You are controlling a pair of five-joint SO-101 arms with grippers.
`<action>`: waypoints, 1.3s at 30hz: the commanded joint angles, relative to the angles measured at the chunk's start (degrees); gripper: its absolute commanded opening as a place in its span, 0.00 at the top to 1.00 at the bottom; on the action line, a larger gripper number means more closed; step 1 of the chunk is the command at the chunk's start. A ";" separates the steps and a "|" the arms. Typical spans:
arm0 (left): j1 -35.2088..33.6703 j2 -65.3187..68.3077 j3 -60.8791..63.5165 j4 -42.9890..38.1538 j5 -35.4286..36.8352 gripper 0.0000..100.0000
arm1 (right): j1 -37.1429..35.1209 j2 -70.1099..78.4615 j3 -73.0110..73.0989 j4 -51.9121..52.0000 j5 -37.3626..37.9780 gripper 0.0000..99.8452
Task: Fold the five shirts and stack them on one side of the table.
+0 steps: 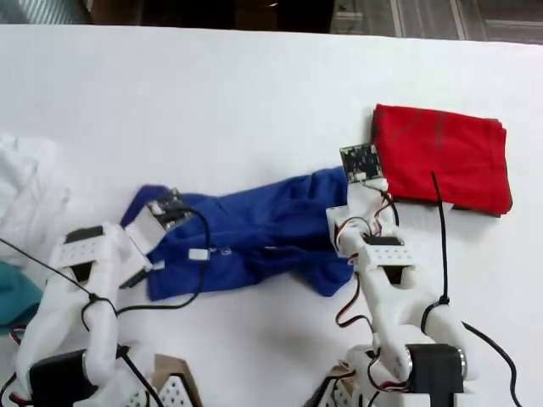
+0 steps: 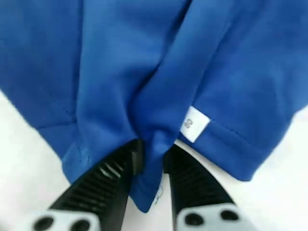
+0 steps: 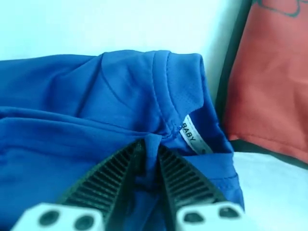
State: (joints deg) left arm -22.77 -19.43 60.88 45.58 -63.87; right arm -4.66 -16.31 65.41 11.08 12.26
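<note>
Your left tool (image 2: 151,156) is clenched on the blue shirt (image 1: 254,237). A pinched ridge of cloth stands between the two black fingers, at the hem edge. A small white size tag (image 2: 195,124) sits on the hem just beside that pinch.

Your right tool (image 3: 150,147) is also clamped on the blue shirt. Its fingers are closed over a fold of fabric close to the collar. The neck tag (image 3: 190,137) lies just past the fingertips, touching the collar seam.

From the high view, the blue shirt lies rumpled across the middle of the white counter (image 1: 254,93). It runs roughly from 9 o'clock to 3 o'clock between your two arms. The left tool holds its 9 o'clock end and the right tool its 3 o'clock end. The cloth sags into loose folds between them, with a lower flap toward 5 o'clock.

The red shirt (image 1: 441,157) lies folded into a flat rectangle at about 2 o'clock from the counter's centre. It sits at 2 o'clock from the right tool, very near the blue collar; whether the two touch cannot be told.

A bunched white garment (image 1: 25,182) sits at the 9 o'clock edge. A teal garment (image 1: 15,292) lies at 8 o'clock, beside the left arm and apart from the blue shirt.
</note>
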 commanded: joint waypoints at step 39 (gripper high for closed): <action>-8.70 -0.26 -8.04 7.12 -10.02 0.79 | -0.57 0.04 -2.55 -0.92 -0.18 0.98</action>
State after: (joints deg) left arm -30.68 -19.34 52.53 56.13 -73.54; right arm -4.84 -16.31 65.41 11.08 12.26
